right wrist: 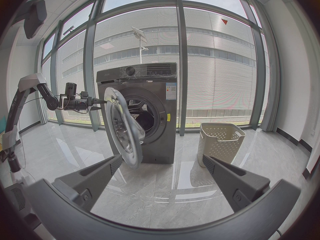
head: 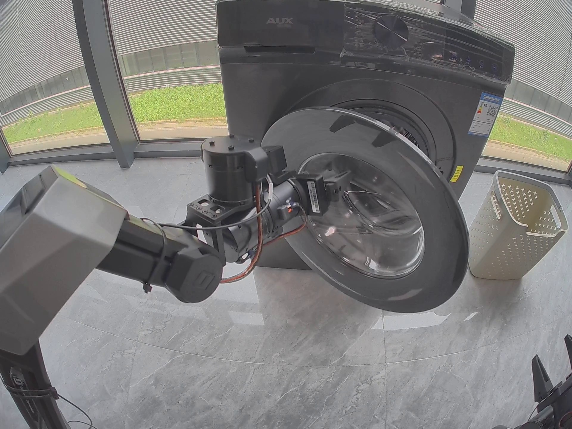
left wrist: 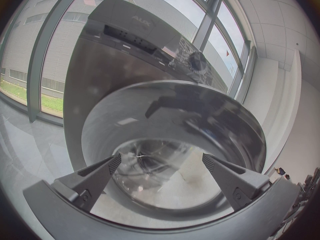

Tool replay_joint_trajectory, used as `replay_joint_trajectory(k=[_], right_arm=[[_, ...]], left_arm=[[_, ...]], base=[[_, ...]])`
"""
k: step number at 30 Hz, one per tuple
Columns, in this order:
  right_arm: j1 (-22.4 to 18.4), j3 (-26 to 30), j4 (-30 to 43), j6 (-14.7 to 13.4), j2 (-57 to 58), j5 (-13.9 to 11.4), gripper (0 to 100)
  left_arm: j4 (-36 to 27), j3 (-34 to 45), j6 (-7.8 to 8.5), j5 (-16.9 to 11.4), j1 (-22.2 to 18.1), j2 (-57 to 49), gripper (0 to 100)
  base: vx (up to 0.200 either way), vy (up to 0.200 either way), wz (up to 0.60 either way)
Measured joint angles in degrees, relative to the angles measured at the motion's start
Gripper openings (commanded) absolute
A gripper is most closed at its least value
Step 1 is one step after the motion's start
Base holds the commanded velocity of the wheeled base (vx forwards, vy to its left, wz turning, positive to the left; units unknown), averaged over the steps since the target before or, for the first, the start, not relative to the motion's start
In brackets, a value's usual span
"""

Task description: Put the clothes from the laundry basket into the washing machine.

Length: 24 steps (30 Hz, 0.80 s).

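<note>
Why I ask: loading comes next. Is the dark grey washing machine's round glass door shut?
No: the round glass door of the dark grey washing machine stands swung out, away from the drum opening.

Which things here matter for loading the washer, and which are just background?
Job: washing machine, its open door, laundry basket, left gripper by the door, right gripper.
Background: windows, floor, lawn outside.

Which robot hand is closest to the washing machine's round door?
The left gripper: it is up high, right in front of the glass of the washing machine door. The right gripper is low and far back from it.
</note>
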<state>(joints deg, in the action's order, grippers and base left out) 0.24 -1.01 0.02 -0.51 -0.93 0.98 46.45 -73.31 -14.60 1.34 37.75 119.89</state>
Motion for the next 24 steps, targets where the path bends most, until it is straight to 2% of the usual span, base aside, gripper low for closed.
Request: replay_joint_trajectory(k=[4, 8, 12, 24], right_arm=[[0.0, 0.0, 0.0, 0.0, 0.0, 0.0, 100], [0.0, 0.0, 0.0, 0.0, 0.0, 0.0, 100], [0.0, 0.0, 0.0, 0.1, 0.0, 0.0, 100], [0.0, 0.0, 0.0, 0.2, 0.0, -0.1, 100]], left_arm=[[0.0, 5.7, 0.24, 0.2, 0.0, -1.3, 100], [0.1, 15.6, 1.28, 0.6, 0.1, -5.7, 100], [0.1, 27.3, 2.97, 1.5, 0.1, -14.3, 100], [-2.1, 52.0, 8.45, 5.2, -1.4, -45.5, 100]], base=[[0.0, 0.0, 0.0], [0.0, 0.0, 0.0], [0.0, 0.0, 0.0], [0.0, 0.0, 0.0]])
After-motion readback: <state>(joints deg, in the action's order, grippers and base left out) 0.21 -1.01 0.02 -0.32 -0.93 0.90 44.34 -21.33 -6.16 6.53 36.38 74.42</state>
